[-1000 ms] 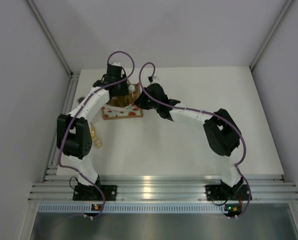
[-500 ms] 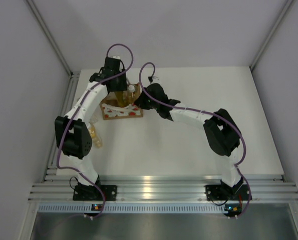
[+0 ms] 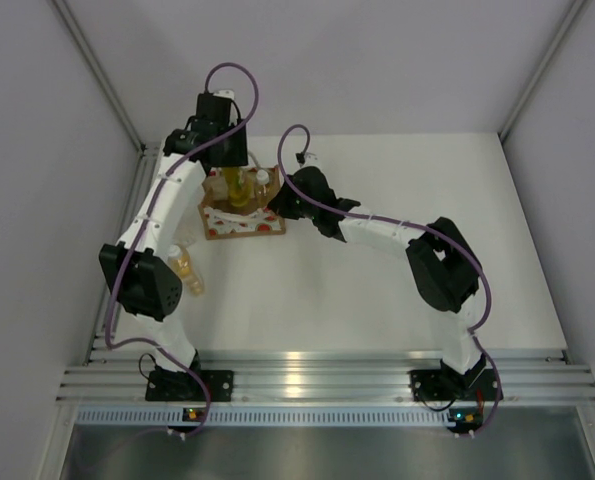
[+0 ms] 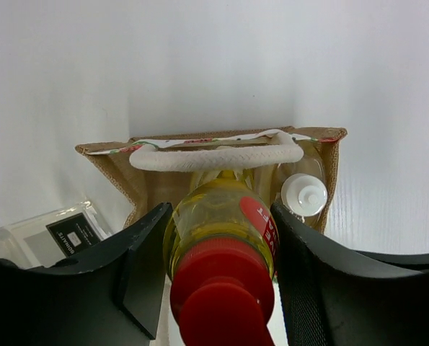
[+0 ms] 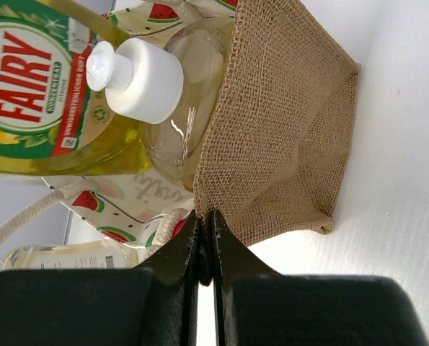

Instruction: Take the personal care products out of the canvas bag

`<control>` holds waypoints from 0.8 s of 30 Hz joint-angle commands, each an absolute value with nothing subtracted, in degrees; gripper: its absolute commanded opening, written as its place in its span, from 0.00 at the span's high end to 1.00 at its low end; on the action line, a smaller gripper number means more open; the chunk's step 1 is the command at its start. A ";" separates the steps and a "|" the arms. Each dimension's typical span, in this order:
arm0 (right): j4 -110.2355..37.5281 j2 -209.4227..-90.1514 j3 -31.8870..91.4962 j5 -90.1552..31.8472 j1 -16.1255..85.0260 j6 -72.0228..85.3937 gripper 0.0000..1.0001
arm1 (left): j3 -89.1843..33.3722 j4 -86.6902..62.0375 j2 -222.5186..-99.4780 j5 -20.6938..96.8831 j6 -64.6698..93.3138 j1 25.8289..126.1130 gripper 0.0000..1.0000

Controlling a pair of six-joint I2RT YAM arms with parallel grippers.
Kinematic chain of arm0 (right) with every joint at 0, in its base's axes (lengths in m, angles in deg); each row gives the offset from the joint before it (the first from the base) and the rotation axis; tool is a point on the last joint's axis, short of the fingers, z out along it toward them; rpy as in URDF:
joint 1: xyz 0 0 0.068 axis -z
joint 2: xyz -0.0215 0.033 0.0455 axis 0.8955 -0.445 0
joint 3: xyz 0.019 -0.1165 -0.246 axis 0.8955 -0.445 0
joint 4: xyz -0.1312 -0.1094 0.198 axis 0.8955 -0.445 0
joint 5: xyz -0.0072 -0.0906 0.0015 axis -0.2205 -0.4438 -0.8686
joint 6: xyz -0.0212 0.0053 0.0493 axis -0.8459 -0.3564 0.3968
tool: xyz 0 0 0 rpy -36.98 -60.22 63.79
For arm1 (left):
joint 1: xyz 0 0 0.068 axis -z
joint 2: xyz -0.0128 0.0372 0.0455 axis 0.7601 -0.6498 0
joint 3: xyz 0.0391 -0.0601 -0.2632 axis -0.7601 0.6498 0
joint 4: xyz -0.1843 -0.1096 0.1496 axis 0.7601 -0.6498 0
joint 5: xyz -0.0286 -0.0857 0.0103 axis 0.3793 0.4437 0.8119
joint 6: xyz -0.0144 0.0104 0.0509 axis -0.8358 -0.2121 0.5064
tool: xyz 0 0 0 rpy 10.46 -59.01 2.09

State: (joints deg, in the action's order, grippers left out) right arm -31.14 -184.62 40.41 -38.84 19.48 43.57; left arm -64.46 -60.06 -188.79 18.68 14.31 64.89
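The canvas bag [image 3: 242, 222] stands at the back left of the table. My left gripper [image 3: 227, 163] is shut on the yellow-green bottle with a red cap [image 3: 239, 184] and holds it over the bag's mouth. In the left wrist view the bottle [image 4: 214, 209] sits between the fingers [image 4: 146, 245], in front of the rope handle [image 4: 214, 157]. A clear bottle with a white cap [image 4: 304, 194] stands inside the bag; it also shows in the right wrist view [image 5: 138, 79]. My right gripper [image 5: 205, 241] is shut on the bag's burlap edge [image 5: 286, 130].
A clear amber bottle [image 3: 187, 272] lies on the table left of the bag, beside the left arm. A clear bottle with a dark label [image 4: 48, 234] lies by the bag's left side. The left wall rail runs close behind.
My left gripper has risen and moved back with the yellow-green bottle, drawing it up out of the bag. The right gripper has stayed on the bag's edge.
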 commanded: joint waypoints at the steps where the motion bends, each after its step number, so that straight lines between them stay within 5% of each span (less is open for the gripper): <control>1: -34.35 -186.39 41.01 -37.15 19.72 43.64 1.00 | -71.22 -58.46 -182.89 19.11 15.27 65.20 1.00; 24: -34.35 -187.62 41.53 -37.06 19.81 43.02 1.00 | -79.67 -66.46 -171.56 34.40 12.54 65.38 1.00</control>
State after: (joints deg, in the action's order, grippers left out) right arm -31.03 -184.89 40.56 -38.66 19.50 43.49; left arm -77.03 -71.73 -177.77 28.99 13.72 65.15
